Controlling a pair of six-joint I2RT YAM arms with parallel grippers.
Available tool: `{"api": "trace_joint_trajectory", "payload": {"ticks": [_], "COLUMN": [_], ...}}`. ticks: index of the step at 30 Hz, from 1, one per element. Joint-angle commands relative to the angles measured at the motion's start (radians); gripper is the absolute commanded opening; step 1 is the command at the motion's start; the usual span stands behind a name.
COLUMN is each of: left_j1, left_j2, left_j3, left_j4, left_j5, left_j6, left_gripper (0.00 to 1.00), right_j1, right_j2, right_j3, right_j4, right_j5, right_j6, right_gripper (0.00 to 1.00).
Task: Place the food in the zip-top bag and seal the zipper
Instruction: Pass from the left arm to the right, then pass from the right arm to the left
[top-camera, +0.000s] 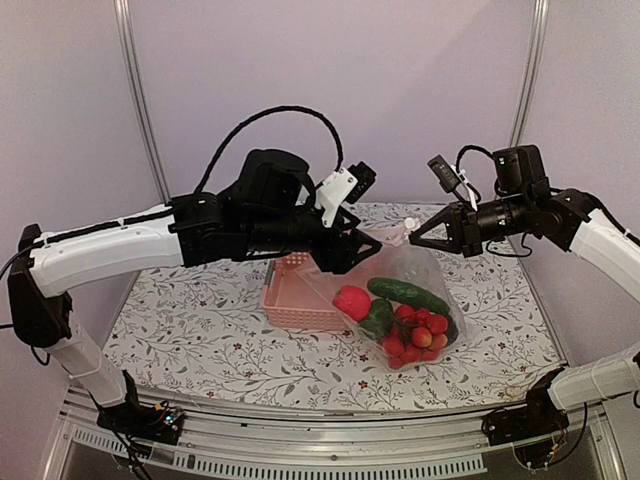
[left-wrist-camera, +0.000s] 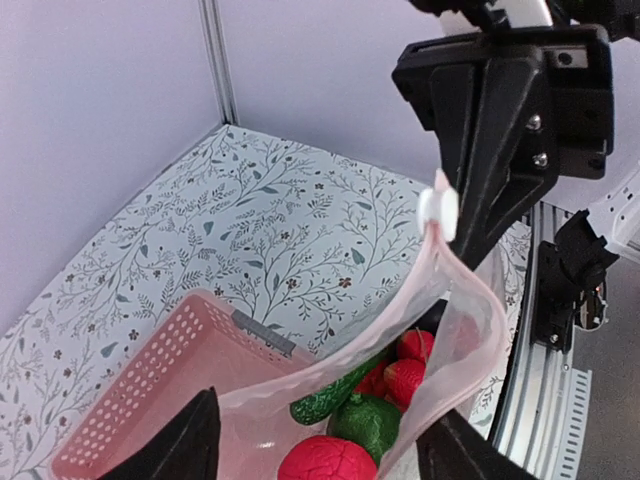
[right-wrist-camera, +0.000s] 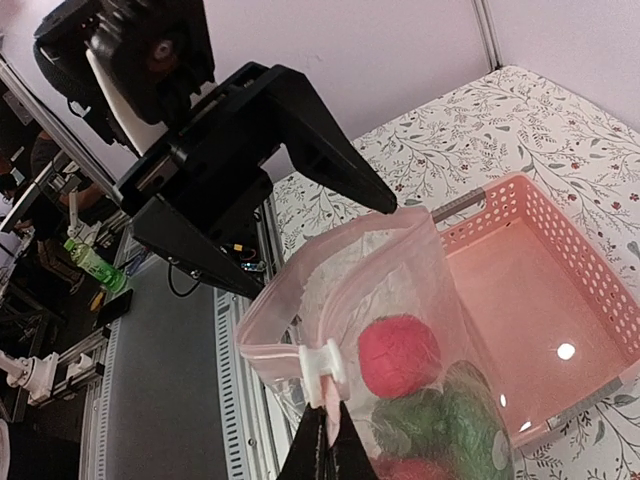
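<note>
— What is the room like?
— Pale lilac walls (top-camera: 400, 80) with metal posts (top-camera: 140, 110) at the corners. In front of them is a table (top-camera: 200, 340) under a white cloth printed with leafy sprigs.
— And the containers on it?
— A zip-top bag (top-camera: 418, 268), clear, crinkly and faintly pink, is held up over the table between the two arms. It is just beside a pink basket (top-camera: 290, 310) of rectangular slotted plastic, whose glossy floor catches a spot of light.
— What is in the bag?
— The food (top-camera: 400, 312), slumped in the lower end. There is a long green cucumber (top-camera: 410, 294), a knobbly red piece (top-camera: 352, 302), a green pepper (top-camera: 378, 320) and a cluster of small red fruits (top-camera: 418, 340).
— The end effectors?
— The left end effector (left-wrist-camera: 322, 420) has its fingers spread wide, with the bag's mouth lying between them. The right end effector (right-wrist-camera: 325, 428) is closed, pinching the bag's edge.
— Where exactly?
— Just under the zipper (right-wrist-camera: 280, 352), a thin strip along the gaping mouth, beside its small white end (left-wrist-camera: 438, 208).
</note>
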Motion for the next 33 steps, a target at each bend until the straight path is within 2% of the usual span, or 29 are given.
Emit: {"api": "trace_joint_trajectory", "payload": {"ticks": [1, 8, 13, 17, 21, 22, 24, 28, 30, 33], "left_j1": [0.013, 0.022, 0.026, 0.028, 0.033, 0.039, 0.071, 0.149, 0.16, 0.159], "left_j2": [0.009, 0.126, 0.207, 0.214, 0.178, 0.18, 0.191, 0.226, 0.227, 0.223], "left_j3": [0.048, 0.154, 0.258, 0.29, 0.276, 0.278, 0.286, 0.294, 0.279, 0.258], "left_j4": [0.137, 0.096, 0.016, -0.039, -0.048, -0.045, -0.035, -0.003, 0.021, 0.05], "left_j5": [0.081, 0.323, 0.426, 0.436, 0.386, 0.361, 0.377, 0.574, 0.642, 0.705], "left_j6": [0.015, 0.069, 0.048, 0.065, 0.073, 0.053, -0.009, -0.098, -0.101, -0.094], "left_gripper": [0.71, 0.7, 0.76, 0.82, 0.95, 0.95, 0.87, 0.7, 0.69, 0.75], "right_j1": [0.021, 0.032, 0.032, 0.032, 0.032, 0.032, 0.032, 0.032, 0.032, 0.032], "right_j2": [-0.013, -0.023, -0.029, -0.035, -0.042, -0.044, -0.044, -0.034, -0.033, -0.029], "right_j3": [0.021, 0.002, 0.016, 0.024, 0.038, 0.042, 0.052, 0.072, 0.079, 0.097], "right_j4": [-0.097, -0.119, -0.124, -0.127, -0.126, -0.126, -0.13, -0.148, -0.15, -0.153], "right_j5": [0.025, 0.063, 0.12, 0.16, 0.157, 0.148, 0.139, 0.142, 0.149, 0.169], "right_j6": [-0.059, -0.079, -0.08, -0.075, -0.067, -0.067, -0.066, -0.078, -0.08, -0.066], "right_gripper": [0.0, 0.0, 0.0, 0.0, 0.0, 0.0, 0.0, 0.0, 0.0, 0.0]}}
